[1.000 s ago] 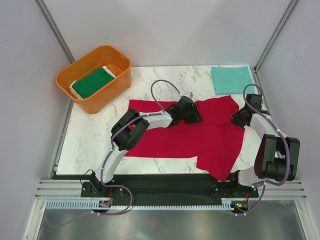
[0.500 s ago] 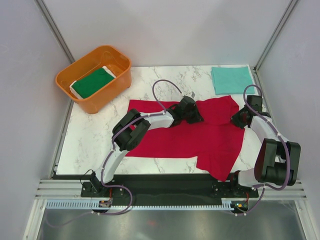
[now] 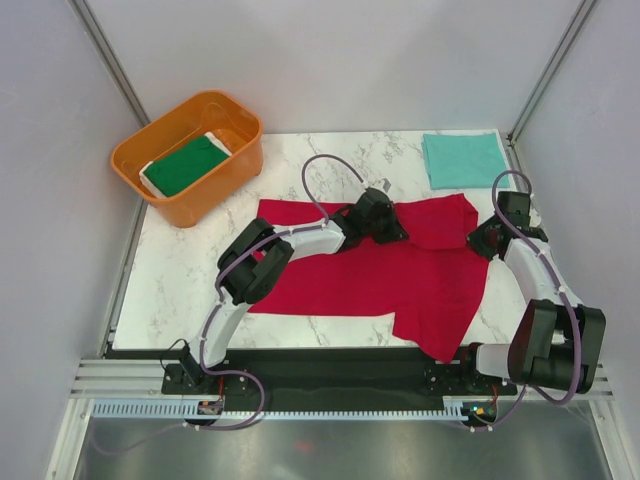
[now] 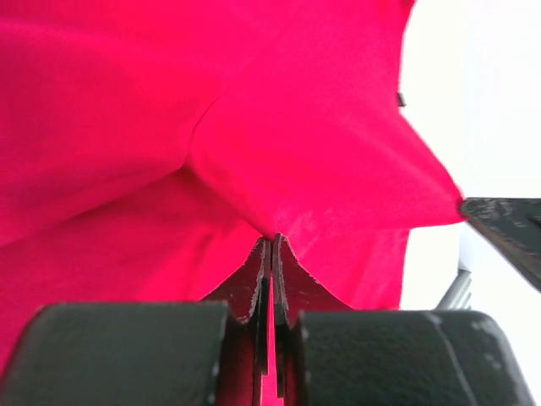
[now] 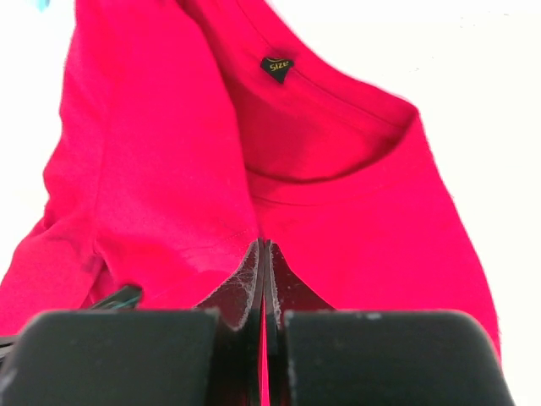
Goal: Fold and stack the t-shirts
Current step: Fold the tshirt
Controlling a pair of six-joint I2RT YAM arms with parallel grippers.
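The bright red soft cloth t-shirt point(image 3: 400, 285) is lying spread over the middle of the white marbled desk point(image 3: 190, 270). Its long axis is running from the desk's left edge toward the right edge, and its neck opening is pointing at the right edge, as the collar and its small black size label point(image 5: 276, 67) are showing in the right wrist view. The left fingers point(image 4: 252, 283) are pinching a raised ridge of red cloth along the shirt's far side, partway toward the right edge. The right fingers point(image 5: 243, 283) are clenching the cloth at the collar end, just beside the right edge, so both pairs are grasping the same end of the shirt. The cloth is lying ahead of and beneath each pair of fingers, and most of the body is trailing away toward the left edge and the near edge. The right arm is sitting nearer the collar. Judging by this, the coming move is probably a shared lift that carries this end across the long axis. The folded teal cloth t-shirt point(image 3: 462, 160) is resting at the far right corner. The dark green t-shirt with a white edge point(image 3: 185, 165) is sitting inside the orange plastic tub point(image 3: 225, 110) at the far left corner.
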